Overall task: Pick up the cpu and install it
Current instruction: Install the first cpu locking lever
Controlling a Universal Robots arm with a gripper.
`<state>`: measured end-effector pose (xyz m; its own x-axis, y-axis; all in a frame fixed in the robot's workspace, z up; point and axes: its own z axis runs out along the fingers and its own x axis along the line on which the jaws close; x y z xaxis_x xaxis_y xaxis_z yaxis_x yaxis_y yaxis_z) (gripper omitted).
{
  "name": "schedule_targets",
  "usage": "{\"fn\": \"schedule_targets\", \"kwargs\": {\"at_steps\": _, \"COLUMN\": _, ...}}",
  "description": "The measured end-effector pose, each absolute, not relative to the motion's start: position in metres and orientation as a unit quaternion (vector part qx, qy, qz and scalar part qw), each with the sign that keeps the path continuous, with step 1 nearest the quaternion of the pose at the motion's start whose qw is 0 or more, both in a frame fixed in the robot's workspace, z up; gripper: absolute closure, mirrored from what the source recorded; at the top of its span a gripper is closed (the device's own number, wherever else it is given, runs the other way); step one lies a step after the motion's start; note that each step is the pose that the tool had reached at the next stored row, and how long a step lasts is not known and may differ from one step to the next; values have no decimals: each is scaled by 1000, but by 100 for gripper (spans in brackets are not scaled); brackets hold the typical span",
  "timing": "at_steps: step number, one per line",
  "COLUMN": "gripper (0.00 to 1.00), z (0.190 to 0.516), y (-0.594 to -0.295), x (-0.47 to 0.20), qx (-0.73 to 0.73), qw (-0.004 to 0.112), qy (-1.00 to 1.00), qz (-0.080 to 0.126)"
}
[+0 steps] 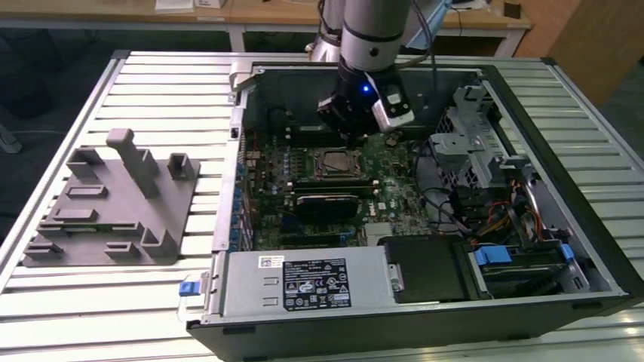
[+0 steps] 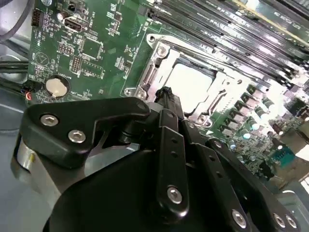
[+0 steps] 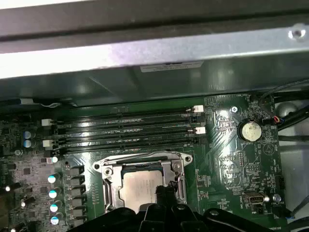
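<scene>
Exterior view shows the arm reaching down into the open computer case (image 1: 563, 226) lying on the slatted worktop (image 1: 151, 83), with the gripper (image 1: 354, 136) hanging just above the motherboard (image 1: 393, 162), close to the upper edge of the socket (image 1: 335, 162) in the middle of the frame. The cpu (image 1: 334, 161) is already sitting in that socket, under the metal retention frame. Over at the left of the frame the grey holder (image 1: 105, 207) with its upright posts rests on the worktop, well apart from the case.

In the second wrist view the cpu (image 2: 190, 86) is the pale square inside the shiny socket frame, upper middle of the picture, just past the black gripper (image 2: 166, 96) tip. The first wrist view has the cpu (image 3: 141, 187) at lower center, with the memory slots (image 3: 125, 130) above it and a coin cell battery (image 3: 250, 130) at the right.

The fingers are pressed together. Nothing appears to be pinched.
</scene>
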<state>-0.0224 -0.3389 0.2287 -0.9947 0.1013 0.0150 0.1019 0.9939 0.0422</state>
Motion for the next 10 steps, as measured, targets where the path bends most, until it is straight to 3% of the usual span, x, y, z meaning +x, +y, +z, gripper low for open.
{"fn": "schedule_targets", "kwargs": {"at_steps": 4, "gripper": 89, "z": 252, "y": -339, "x": -22, "qx": -51, "qw": 6, "qy": -998, "qz": -21}}
{"fn": "schedule_targets", "kwargs": {"at_steps": 10, "gripper": 89, "z": 252, "y": -339, "x": -22, "qx": -51, "qw": 6, "qy": -998, "qz": -22}}
